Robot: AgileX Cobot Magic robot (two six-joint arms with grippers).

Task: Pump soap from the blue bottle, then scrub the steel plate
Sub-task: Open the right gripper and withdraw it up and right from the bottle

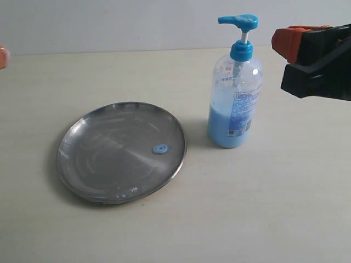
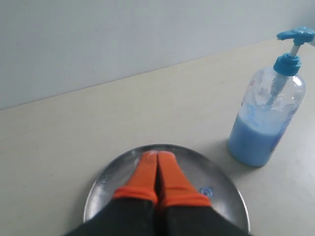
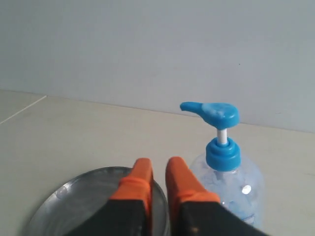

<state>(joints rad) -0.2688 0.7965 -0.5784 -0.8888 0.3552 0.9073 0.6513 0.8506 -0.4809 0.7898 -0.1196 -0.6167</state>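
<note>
The steel plate [image 1: 104, 159] lies on the table left of centre, with a small blob of blue soap [image 1: 160, 148] near its right side. To its right the blue bottle [image 1: 235, 109] stands upright, pump head up, light blue liquid in its lower half. My right gripper [image 1: 286, 44] hovers to the right of the pump head, clear of it; in the right wrist view it [image 3: 159, 164] shows a narrow gap with nothing in it. My left gripper [image 2: 157, 156] is shut and empty above the plate [image 2: 123, 169]. Only an orange sliver of it [image 1: 2, 56] shows in the exterior view.
The pale table top [image 1: 263, 208] stretches all round the plate and bottle, and a plain wall [image 1: 109, 22] stands behind it. Streaks and a few small white smears mark the plate's surface.
</note>
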